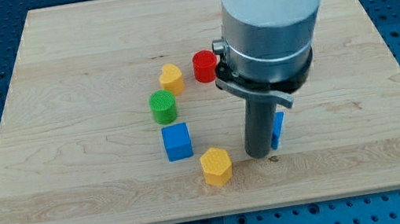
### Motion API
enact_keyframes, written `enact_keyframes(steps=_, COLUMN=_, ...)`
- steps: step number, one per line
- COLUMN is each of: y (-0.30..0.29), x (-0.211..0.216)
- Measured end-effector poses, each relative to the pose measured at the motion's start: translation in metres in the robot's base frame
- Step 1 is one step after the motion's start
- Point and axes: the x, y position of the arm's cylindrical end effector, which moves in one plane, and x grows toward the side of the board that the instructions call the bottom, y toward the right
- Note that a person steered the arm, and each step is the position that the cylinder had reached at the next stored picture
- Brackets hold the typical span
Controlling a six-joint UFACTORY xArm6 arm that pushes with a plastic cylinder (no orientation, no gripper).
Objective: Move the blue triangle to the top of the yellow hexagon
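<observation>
I am looking at a wooden board [64, 108] where my tip [259, 154], a bare rod gripping nothing, is resting just left of the blue triangle [279, 129], seemingly touching it; the rod is hiding most of that block. The yellow hexagon [216, 166] is sitting near the tip's left. A blue cube [177, 142], green cylinder [163, 106], second yellow block [171, 78] and red cylinder [205, 66] are arcing upward.

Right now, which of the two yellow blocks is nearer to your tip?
The yellow hexagon block near the view's bottom, just left of my tip. The other yellow block sits farther up, beside the red cylinder.
</observation>
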Motion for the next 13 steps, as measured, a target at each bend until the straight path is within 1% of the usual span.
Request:
enact_keyframes(steps=1, y=0.013, x=0.02)
enact_keyframes(steps=2, y=0.045, x=0.006)
enact_keyframes(steps=3, y=0.047, x=-0.032)
enact_keyframes(steps=4, y=0.033, x=-0.058)
enact_keyframes(steps=5, y=0.003, x=-0.057)
enact_keyframes(steps=6, y=-0.008, x=-0.056)
enact_keyframes(steps=7, y=-0.013, x=-0.066)
enact_keyframes(steps=8, y=0.014, x=-0.062)
enact_keyframes(steps=9, y=0.011, x=-0.045)
enact_keyframes(steps=10, y=-0.006, x=-0.034)
enact_keyframes(steps=13, y=-0.086, x=-0.053)
